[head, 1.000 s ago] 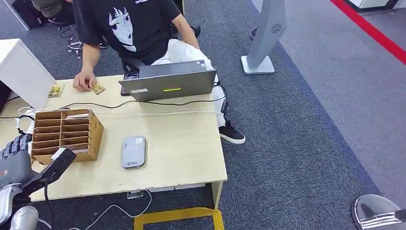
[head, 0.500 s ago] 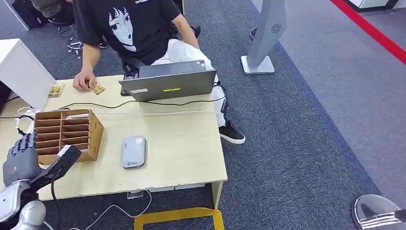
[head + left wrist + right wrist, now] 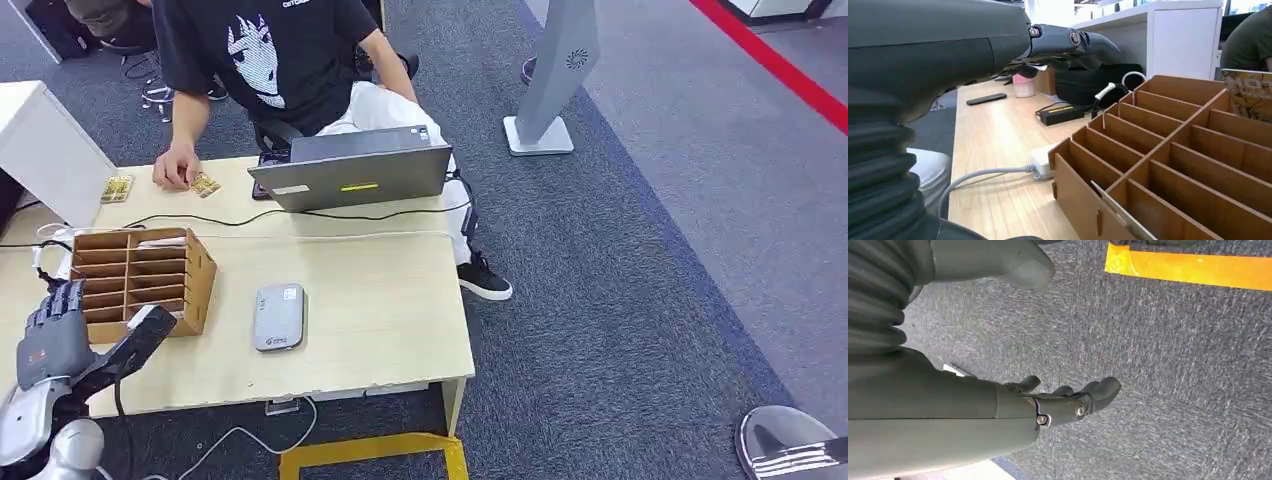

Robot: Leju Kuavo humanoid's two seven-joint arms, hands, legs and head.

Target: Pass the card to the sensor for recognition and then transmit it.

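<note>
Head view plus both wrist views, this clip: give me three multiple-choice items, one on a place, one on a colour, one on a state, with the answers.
1. Where does the flat grey card reader lie on the pale wooden table?
A. Inside the organiser
B. Between the brown wooden slotted organiser and the table's right edge
C. On the laptop

2. What colour is the open laptop in front of the seated person?
A. Grey
B. Red
C. White

3. What state is the left hand in?
A. Holding the reader
B. Open, holding nothing, next to the organiser
C. Resting on the laptop

Answers:
1 B, the reader lies on bare tabletop to the right of the organiser.
2 A, its lid is grey.
3 B, the left wrist view shows its fingers extended above the table with nothing in them.
</note>
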